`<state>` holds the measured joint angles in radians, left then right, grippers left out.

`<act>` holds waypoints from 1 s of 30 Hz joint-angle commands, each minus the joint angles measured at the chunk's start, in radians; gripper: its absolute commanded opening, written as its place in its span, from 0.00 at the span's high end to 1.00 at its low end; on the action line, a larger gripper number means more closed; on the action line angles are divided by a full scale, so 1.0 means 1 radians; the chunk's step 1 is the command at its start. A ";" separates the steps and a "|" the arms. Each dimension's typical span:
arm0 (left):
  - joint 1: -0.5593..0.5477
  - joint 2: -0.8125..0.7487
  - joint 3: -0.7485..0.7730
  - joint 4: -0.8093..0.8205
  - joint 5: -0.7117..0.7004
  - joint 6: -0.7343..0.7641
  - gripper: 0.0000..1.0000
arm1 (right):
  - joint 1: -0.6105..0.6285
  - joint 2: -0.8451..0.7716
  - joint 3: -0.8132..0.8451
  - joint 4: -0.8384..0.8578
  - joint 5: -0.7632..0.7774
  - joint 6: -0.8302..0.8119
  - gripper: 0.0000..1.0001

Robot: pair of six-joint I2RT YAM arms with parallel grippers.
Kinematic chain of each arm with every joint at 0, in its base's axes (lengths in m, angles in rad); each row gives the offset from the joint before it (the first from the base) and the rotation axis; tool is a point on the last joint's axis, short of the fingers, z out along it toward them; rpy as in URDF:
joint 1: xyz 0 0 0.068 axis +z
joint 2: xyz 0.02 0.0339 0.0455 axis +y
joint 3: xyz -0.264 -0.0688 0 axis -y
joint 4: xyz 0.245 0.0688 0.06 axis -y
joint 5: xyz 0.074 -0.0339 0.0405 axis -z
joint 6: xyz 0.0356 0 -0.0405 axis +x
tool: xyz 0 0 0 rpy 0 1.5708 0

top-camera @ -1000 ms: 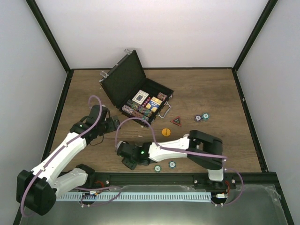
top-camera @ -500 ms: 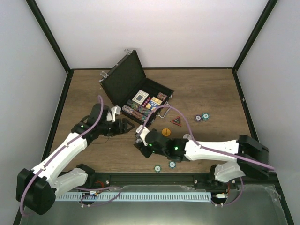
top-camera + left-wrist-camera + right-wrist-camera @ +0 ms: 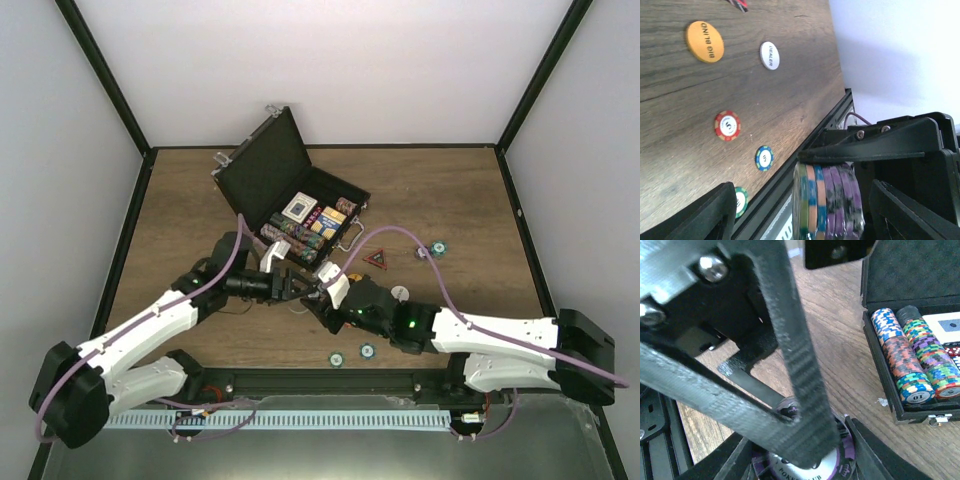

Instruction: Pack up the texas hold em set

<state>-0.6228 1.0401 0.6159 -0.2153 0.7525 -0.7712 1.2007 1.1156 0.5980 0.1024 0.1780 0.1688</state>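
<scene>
We see both arms reaching in to meet near the middle of the brown wooden desk (image 3: 450,200), just on the near side of the small black briefcase with silver corners (image 3: 262,172). The case lies open at the far left of centre, its lid tilted back. In its tray we make out rows of multicoloured poker chips (image 3: 902,360) lying on edge, and a card deck (image 3: 299,208) beside them.

The right pincer (image 3: 328,293) is closed on a short stack of chips (image 3: 827,200) with green, orange, blue and purple edges. The left pincer (image 3: 288,283) faces it from the left, its jaws spread wide on either side of that stack. In the left wrist view a gap shows between one finger and the chips, so we read it as not gripping. In the right wrist view one of its black fingers (image 3: 795,365) crosses over the top of the stack.

Loose pieces lie on the desk to the right and near side. A white round button marked DEALER (image 3: 769,55) sits just right of the right arm's wrist, with an orange round button marked BIG BLIND (image 3: 704,41) close by it. The dark triangular marker with a red edge (image 3: 376,259) lies a little farther back, and two loose chips (image 3: 431,250) lie to its right. Toward the near edge we find a red chip (image 3: 727,125), a blue chip (image 3: 764,158) and a green chip (image 3: 740,200).
</scene>
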 commanded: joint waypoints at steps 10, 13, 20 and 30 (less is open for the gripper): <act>-0.097 0.104 0.015 0.182 -0.003 -0.092 0.43 | -0.003 -0.038 -0.019 0.055 0.040 -0.023 0.67; -0.099 0.103 0.013 0.178 -0.008 -0.089 0.34 | -0.003 -0.043 -0.022 0.050 0.045 -0.019 0.67; -0.099 0.088 0.028 0.136 -0.027 -0.071 0.36 | -0.003 -0.045 -0.023 0.038 0.058 -0.019 0.67; -0.099 0.074 0.028 0.119 -0.036 -0.060 0.61 | -0.004 -0.034 -0.020 0.030 0.070 -0.016 0.67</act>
<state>-0.7166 1.1309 0.6247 -0.0818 0.7200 -0.8490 1.2007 1.0927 0.5686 0.0967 0.2123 0.1532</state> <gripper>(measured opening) 0.405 0.432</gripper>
